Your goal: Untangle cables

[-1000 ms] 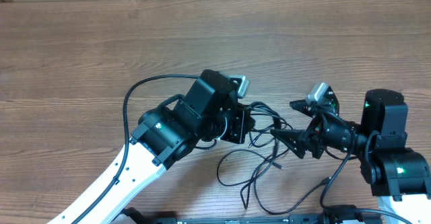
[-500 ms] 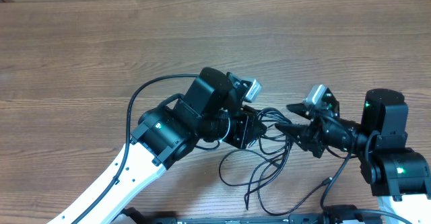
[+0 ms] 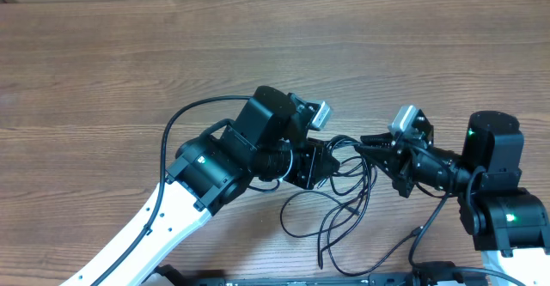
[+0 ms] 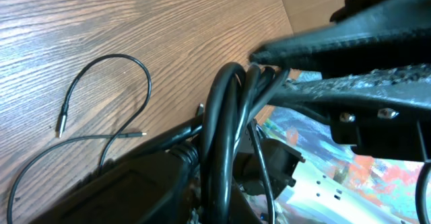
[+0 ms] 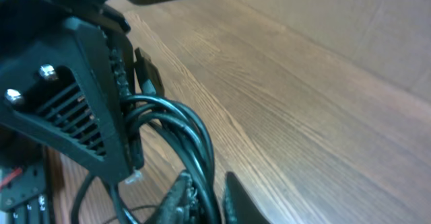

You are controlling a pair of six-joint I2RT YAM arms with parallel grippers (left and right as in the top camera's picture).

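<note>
Left gripper (image 3: 330, 154) clenched on cables (image 3: 351, 170), knot at its 3 o'clock. Right gripper (image 3: 367, 145) pinches same knot from opposite side. Loose strands trail toward 6 o'clock across wooden table (image 3: 129, 63).

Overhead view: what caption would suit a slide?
Left gripper and right gripper both pinch one tangled bundle of black cables above a wooden table.

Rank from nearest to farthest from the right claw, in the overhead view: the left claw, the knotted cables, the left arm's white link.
1. knotted cables, at the right claw's tips.
2. left claw, just across the bundle.
3. white link, farthest, well behind the left claw.
</note>
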